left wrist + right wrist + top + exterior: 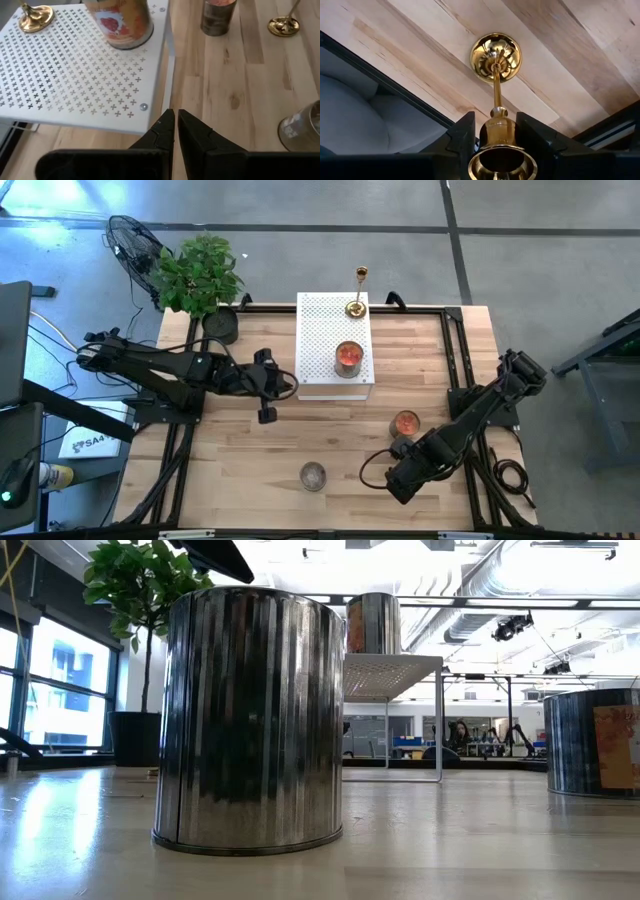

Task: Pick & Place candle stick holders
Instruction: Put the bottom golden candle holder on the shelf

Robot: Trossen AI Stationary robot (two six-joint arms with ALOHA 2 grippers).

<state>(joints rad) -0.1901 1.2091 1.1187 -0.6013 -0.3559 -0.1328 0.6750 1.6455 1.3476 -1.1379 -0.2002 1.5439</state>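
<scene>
One gold candlestick [356, 307] stands by its round base on the far end of the white perforated shelf [320, 330]; it also shows in the left wrist view [35, 17]. A second gold candlestick [496, 90] is under my right gripper [497, 137], which is shut on it near the table's near right part [400, 478]; its base also shows in the left wrist view [284, 26]. My arm hides it in the high view. My left gripper [292, 385] is shut and empty beside the shelf's near left corner [175, 125]. No third candlestick shows. My right gripper pinches the candlestick by its top cup [495, 127] between its two fingers [462, 137], coming from above and pointing down along the stem. The candlestick stands about upright below the fingers. Its round base [496, 57] appears to rest on the wooden table near the edge.
A candle jar [348, 357] stands on the shelf's near end, another [405, 423] on the table right of it. A silver ribbed tin [313, 476] stands near the front edge and fills the low view [250, 720]. A potted plant [200, 275] stands at the far left corner.
</scene>
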